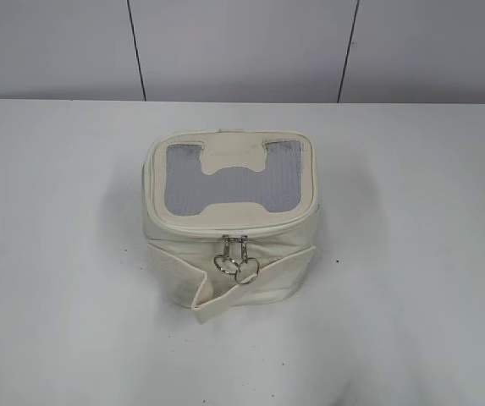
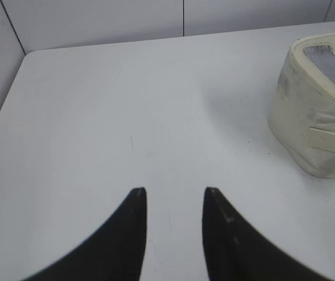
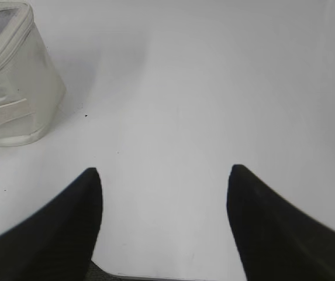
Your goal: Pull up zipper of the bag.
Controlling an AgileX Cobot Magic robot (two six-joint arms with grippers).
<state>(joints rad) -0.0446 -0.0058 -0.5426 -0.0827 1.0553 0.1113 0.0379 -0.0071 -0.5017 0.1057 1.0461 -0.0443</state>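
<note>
The zipper [image 1: 225, 232] runs as a cream track around the lid rim of the bag [image 1: 229, 224], and its two small silver pulls [image 1: 236, 258] hang side by side at the middle of the front edge, their ring-shaped tabs touching just above a cream fabric flap [image 1: 225, 296] that folds outward from the front wall. The bag is small, boxy and cream-white, standing upright near the middle of a white desk [image 1: 411, 254]. Its top is a cream panel with a grey H-shaped mesh window. Behind the desk stands a pale grey panelled wall [image 1: 242, 46].

In the left wrist view, the left gripper [image 2: 175, 199] hovers over bare desk, its dark fingers [image 2: 133, 228] a small gap apart and holding nothing; the bag sits well off at the right edge. In the right wrist view, the right gripper [image 3: 164, 178] has its fingers [image 3: 79, 211] spread wide, also empty, with the bag at the upper left. Neither gripper shows in the exterior view.
</note>
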